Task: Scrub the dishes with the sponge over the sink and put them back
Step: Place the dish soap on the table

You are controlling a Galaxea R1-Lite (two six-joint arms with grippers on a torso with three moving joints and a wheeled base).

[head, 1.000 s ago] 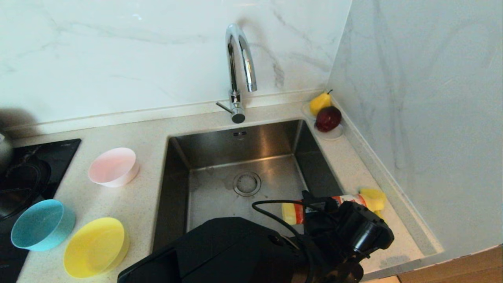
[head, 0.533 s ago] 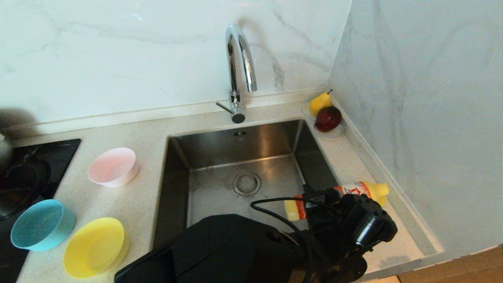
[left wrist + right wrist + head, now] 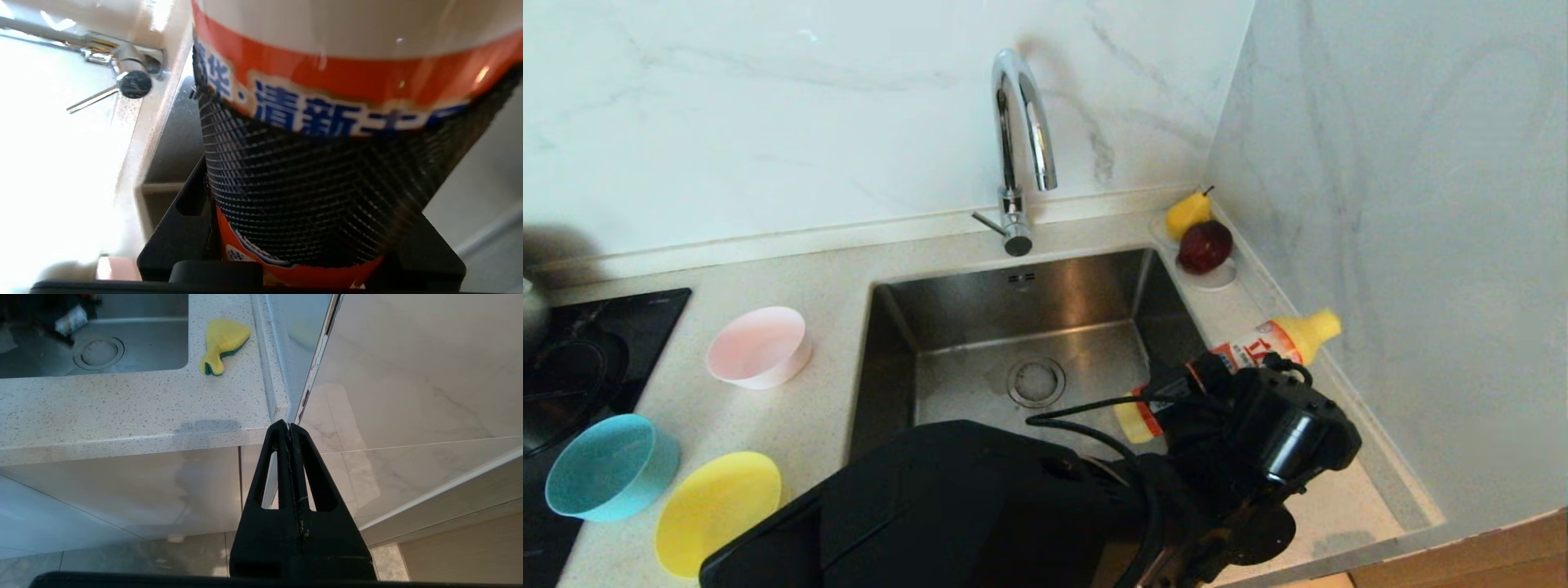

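My left gripper (image 3: 1197,385) is shut on a yellow detergent bottle (image 3: 1262,347) with an orange label, held slanting over the right rim of the sink (image 3: 1013,298), cap toward the wall. In the left wrist view the bottle (image 3: 347,36) fills the space between the fingers of that gripper (image 3: 310,196). The pink bowl (image 3: 758,347), blue bowl (image 3: 609,467) and yellow bowl (image 3: 715,510) stand on the counter left of the sink. The sponge (image 3: 222,341) lies on the counter right of the sink; my arm hides it in the head view. My right gripper (image 3: 289,426) hangs shut and empty in front of the counter's front edge.
A curved chrome tap (image 3: 1021,122) rises behind the sink. A white saucer (image 3: 1213,282) with a pear and a red fruit sits in the back right corner. A black hob (image 3: 572,367) lies at the far left. Marble walls close in the back and right.
The left gripper has lifted the bottle and turned it from lying nearly level to slanting, with the cap raised toward the right wall. The arm has shifted slightly away from me. The right arm is still.
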